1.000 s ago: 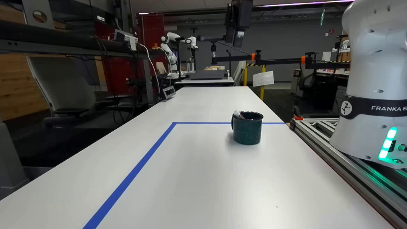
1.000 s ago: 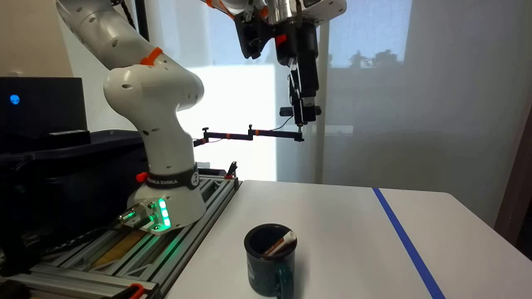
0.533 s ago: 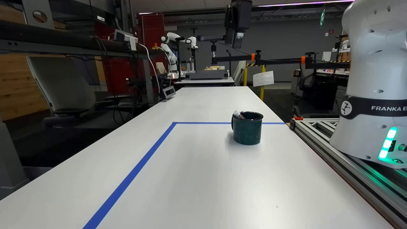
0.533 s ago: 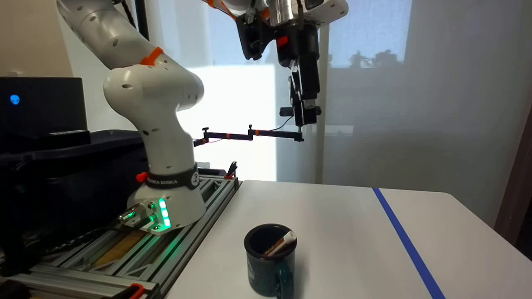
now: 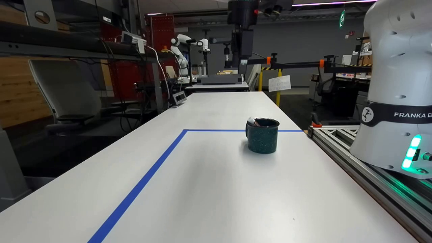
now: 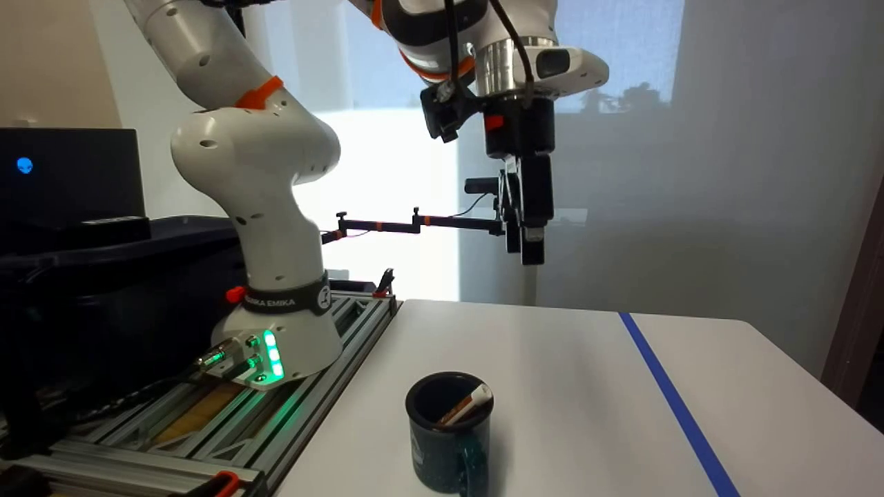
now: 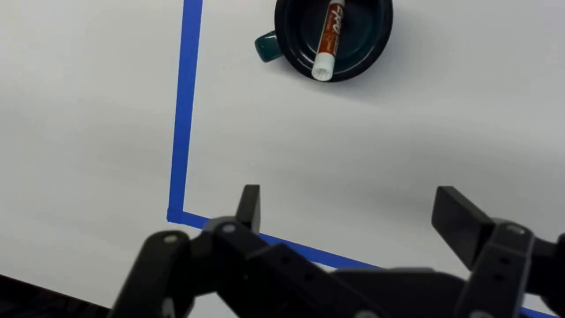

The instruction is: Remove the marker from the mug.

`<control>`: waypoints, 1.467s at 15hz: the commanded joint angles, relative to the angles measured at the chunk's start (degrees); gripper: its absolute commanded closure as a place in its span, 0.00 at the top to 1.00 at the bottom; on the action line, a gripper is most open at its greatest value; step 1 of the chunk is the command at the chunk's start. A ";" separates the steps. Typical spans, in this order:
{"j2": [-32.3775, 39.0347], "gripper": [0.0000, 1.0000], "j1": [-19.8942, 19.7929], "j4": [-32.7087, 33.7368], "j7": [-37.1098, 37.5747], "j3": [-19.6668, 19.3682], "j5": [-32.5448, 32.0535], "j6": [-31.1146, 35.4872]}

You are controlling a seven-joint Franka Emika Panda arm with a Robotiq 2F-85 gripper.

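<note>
- In an exterior view we see the mug [image 5: 262, 140] upright on the white table [image 5: 216, 195], right of centre in the frame, its handle to the left.
- The marker [image 7: 330, 37] is inside the mug; in the wrist view we find both at the top of the frame, the marker lying aslant with its white end against the rim.
- In the wrist view the jaws stand spread wide apart along the bottom of the frame, and between them we see table and blue tape [image 7: 304, 251].
- In both exterior views we see the jaws hanging above the table, higher in the frame than the mug and well apart from it.
- In an exterior view the robot arm [image 6: 255, 152] stands left of centre in the frame, a green light [image 6: 273, 353] glowing at its base.
</note>
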 commanded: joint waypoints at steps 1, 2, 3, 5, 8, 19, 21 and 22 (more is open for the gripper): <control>6.00 1.00 -1.72 0.09 2.22 -0.18 -1.89 5.16; 7.42 1.00 -2.10 0.16 2.57 -0.16 -1.95 6.01; 8.71 1.00 -2.51 0.30 2.90 -0.10 -2.20 6.82; 10.76 1.00 -3.22 0.56 3.15 0.12 -3.00 7.05; 13.08 1.00 -4.41 0.92 5.02 0.98 -6.13 4.23; 21.58 1.00 -3.48 1.00 6.21 -0.51 -7.52 1.49; 22.66 1.00 -3.49 1.10 6.29 -0.76 -7.30 1.54; 23.14 1.00 -3.51 1.16 6.10 -0.92 -7.32 1.70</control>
